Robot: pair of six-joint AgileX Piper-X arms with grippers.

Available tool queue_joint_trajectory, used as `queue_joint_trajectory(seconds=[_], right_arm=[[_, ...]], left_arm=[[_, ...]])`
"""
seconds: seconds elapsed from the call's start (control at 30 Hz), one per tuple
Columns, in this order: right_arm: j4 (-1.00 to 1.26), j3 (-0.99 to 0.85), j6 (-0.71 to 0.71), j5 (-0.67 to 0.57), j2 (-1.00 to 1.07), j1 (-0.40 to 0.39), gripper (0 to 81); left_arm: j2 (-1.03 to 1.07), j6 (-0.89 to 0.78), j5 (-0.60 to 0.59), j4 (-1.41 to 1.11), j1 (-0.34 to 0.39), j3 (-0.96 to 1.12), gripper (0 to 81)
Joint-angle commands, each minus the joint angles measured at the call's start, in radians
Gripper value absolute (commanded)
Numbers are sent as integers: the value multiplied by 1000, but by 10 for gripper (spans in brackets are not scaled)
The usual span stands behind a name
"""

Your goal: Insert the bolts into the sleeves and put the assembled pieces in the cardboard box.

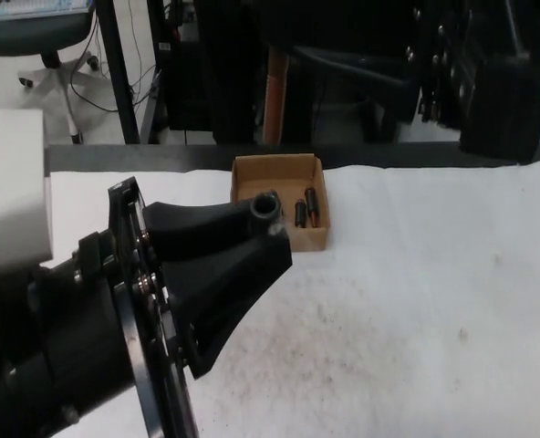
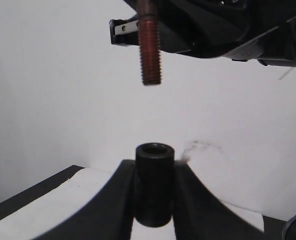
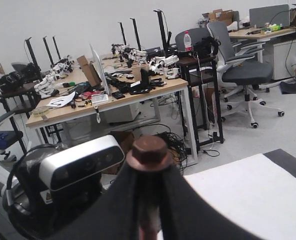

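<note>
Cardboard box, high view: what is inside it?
Two small dark pieces lie side by side near the right wall of the cardboard box. The left gripper, holding the sleeve, covers the box's near left part, so what lies there cannot be seen.

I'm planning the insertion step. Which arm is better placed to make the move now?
Right, probably. The right gripper holds the bolt threaded end down, above and apart from the open sleeve, which the left gripper holds upright. Lowering the bolt looks the simplest move.
</note>
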State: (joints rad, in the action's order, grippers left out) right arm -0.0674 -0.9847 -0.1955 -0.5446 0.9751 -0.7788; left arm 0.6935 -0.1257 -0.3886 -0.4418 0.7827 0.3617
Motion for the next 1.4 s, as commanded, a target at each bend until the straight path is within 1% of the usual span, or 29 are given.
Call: queue_joint_trajectory(seconds=[0.0,0.33,0.83,1.1,1.23,1.37], right_arm=[[-7,12,26,7,-5,-3,8],[-3,40,32,7,-5,-18,8],[-3,58,32,7,-5,-17,8],[-15,64,32,9,-2,-52,8],[-18,64,32,9,-2,-52,8],[-18,64,41,9,-2,-52,8]], left_arm=[[-11,14,22,-19,1,5,3],[-11,14,22,-19,1,5,3],[-11,-3,21,-17,1,5,3],[-11,-15,21,19,1,5,3],[-11,-15,21,19,1,11,3],[-11,-15,94,7,1,21,3]])
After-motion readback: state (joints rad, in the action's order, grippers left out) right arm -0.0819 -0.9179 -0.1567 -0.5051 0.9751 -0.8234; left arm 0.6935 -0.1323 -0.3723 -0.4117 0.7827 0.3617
